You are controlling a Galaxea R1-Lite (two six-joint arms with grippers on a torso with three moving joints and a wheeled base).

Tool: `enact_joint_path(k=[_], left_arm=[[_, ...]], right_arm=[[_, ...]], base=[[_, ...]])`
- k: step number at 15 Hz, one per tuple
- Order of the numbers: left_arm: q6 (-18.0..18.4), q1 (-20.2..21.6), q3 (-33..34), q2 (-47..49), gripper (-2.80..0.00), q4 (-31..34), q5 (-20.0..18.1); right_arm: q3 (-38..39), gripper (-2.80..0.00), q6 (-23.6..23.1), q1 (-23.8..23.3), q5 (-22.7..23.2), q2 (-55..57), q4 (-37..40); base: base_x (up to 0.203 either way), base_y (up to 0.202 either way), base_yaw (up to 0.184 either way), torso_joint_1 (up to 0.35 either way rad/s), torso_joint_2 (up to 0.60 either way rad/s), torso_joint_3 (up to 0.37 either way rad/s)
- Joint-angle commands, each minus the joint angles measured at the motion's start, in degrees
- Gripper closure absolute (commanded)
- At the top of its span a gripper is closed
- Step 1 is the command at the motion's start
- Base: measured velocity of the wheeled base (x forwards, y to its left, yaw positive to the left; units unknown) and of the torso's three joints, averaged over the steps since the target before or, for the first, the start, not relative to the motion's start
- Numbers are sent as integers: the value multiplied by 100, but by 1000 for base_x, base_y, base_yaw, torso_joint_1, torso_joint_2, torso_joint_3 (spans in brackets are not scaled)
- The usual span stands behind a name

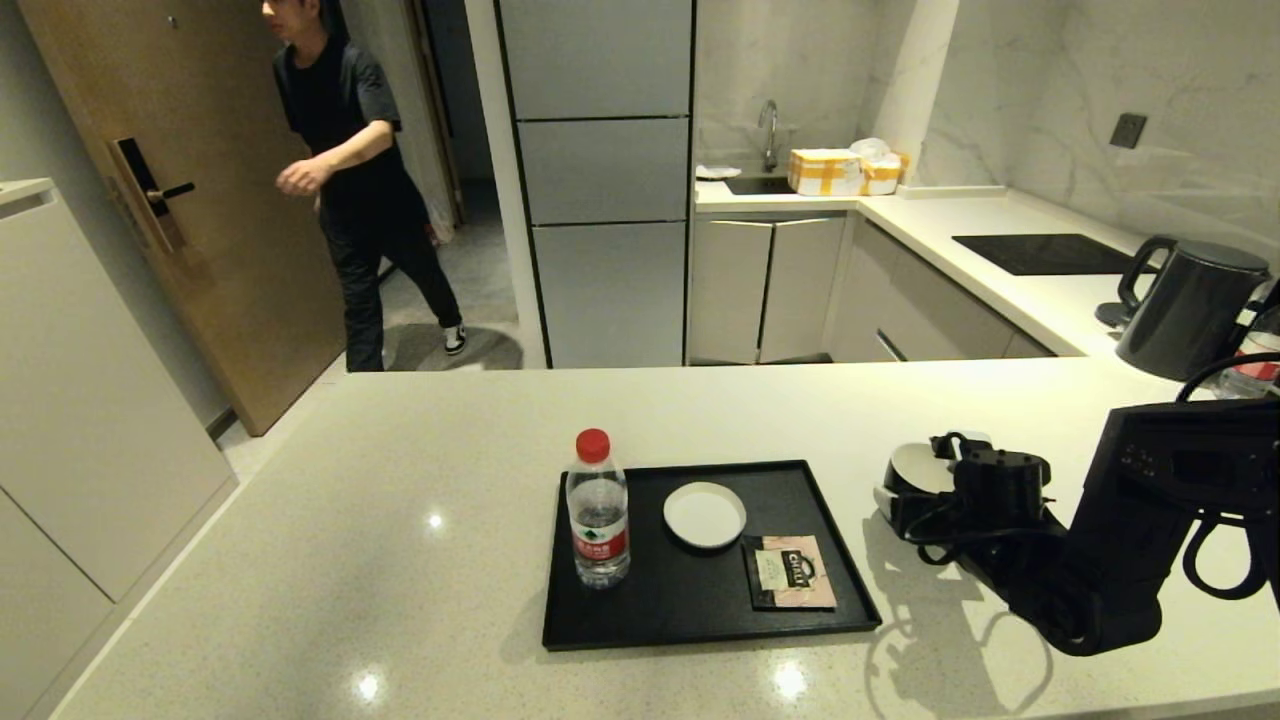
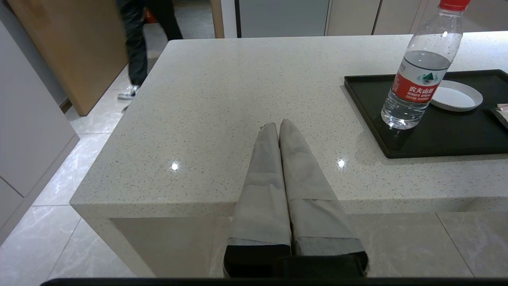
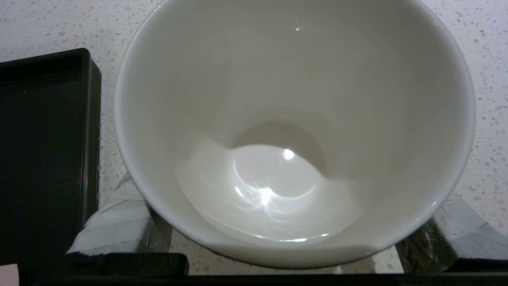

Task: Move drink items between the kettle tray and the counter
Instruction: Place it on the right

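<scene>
Right pincer (image 1: 905,490) stands spread wide with the black cup (image 1: 920,468) between its fingers (image 3: 119,226), on the worktop (image 1: 400,520) just right of the kettle tray (image 1: 700,620), nearer than the parked left pincer (image 2: 276,126).

Broad cream-white speckled stone bench (image 1: 420,560), glossy, filling the lower half of the frame. Directly on it: a flat rectangular matte black tray with a low rim (image 1: 660,625) at lower centre; a round black cup with a white inside (image 1: 915,470) just right of the tray, apart from it; a dark grey electric kettle (image 1: 1190,310) at the right edge.
</scene>
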Motion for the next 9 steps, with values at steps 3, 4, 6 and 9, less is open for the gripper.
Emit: enact_joint_path(k=[3,4,6,9], left_arm=[[0,0,9,-11,0,-1,5],[0,0,9,-11,0,-1,5],[0,0,9,-11,0,-1,5],[0,0,9,-11,0,-1,5]], right_arm=[[-9,0,10,4,8,45,-39],[-6,-280,10,4,3,45,-39],[-9,-280,11,4,7,45,-30],[-17,-280,11,4,8,40,-26]], base=[[0,0,0,0,0,0],[0,0,0,0,0,0],[0,0,0,0,0,0],[0,0,0,0,0,0]])
